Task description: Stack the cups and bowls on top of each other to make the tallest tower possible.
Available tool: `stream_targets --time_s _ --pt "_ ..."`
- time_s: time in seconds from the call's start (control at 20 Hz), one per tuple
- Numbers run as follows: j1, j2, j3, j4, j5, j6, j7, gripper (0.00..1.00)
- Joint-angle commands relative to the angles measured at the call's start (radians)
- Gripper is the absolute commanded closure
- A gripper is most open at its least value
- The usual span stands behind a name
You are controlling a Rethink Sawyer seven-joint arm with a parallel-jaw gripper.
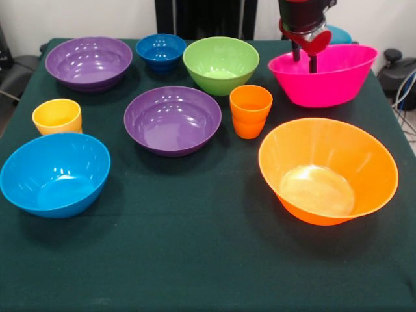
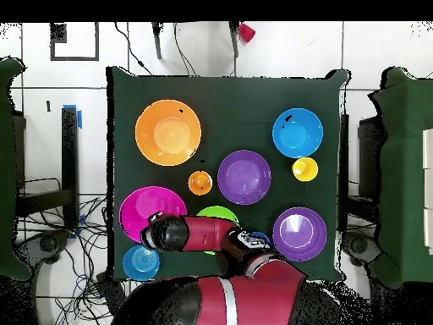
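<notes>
My gripper [image 1: 304,58] hangs open over the large pink bowl [image 1: 323,73], its fingertips [image 1: 312,64] inside it below the rim with nothing between them. In the overhead view the arm's end [image 2: 162,232] covers that pink bowl's [image 2: 145,206] near edge. The large orange bowl [image 1: 327,170], the orange cup [image 1: 250,110], the yellow cup [image 1: 57,116], two purple bowls [image 1: 172,119] [image 1: 89,62], the green bowl [image 1: 221,64], the small dark blue bowl [image 1: 161,51] and the light blue bowl [image 1: 54,173] all stand upright and apart. No tower is in view.
A teal bowl [image 2: 140,262] sits at the table corner beside the pink one, mostly hidden behind the gripper in the front view. The dark green tablecloth [image 1: 195,260] reaches the table's edges. Cables [image 2: 80,254] lie on the floor around the table.
</notes>
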Motion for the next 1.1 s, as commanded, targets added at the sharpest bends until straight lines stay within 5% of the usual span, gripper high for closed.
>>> stream_targets --time_s 0.05,0.8,1.1 --pt "0.009 -0.070 0.065 -0.039 -0.012 0.088 -0.028 0.00" --pt "-0.021 -0.181 0.108 -0.001 0.030 0.197 -0.009 0.00" --pt "-0.027 -0.116 0.091 -0.034 -0.002 0.141 -0.023 0.00"
